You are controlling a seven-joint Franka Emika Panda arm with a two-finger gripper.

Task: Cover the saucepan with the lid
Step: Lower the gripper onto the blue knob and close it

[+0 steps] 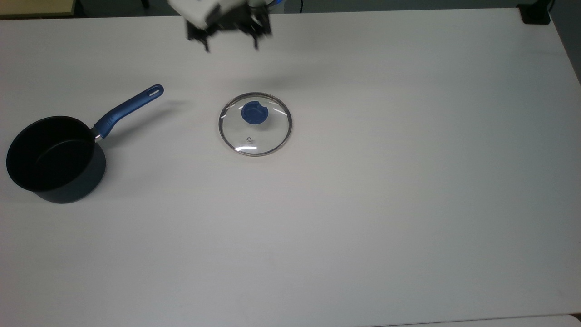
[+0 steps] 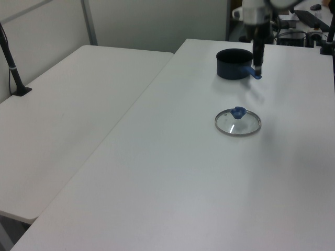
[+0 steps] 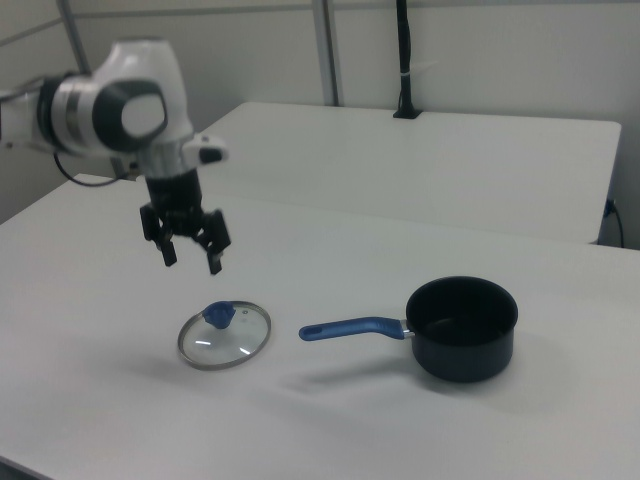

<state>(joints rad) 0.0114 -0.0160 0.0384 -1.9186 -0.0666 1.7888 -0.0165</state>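
The lid (image 1: 255, 124), clear glass with a metal rim and a blue knob, lies flat near the middle of the white table (image 1: 363, 204). The saucepan (image 1: 50, 154) stands at the top view's left, empty, its blue handle (image 1: 129, 108) pointing toward the lid. My gripper (image 1: 231, 43) hangs open in the air beyond the lid, nothing between its fingers. In the right view the gripper (image 3: 190, 257) hovers above and slightly left of the lid (image 3: 225, 336), and the saucepan (image 3: 462, 328) sits to the right. In the left view the gripper (image 2: 257, 64) overlaps the saucepan (image 2: 233, 64); the lid (image 2: 237, 122) lies nearer.
A second white table (image 2: 68, 115) adjoins at the left view's left, with a black clamped pole (image 2: 13, 68) at its edge. A black clamp (image 1: 535, 13) sits at the top view's top right corner. Bare table surface surrounds the lid and pan.
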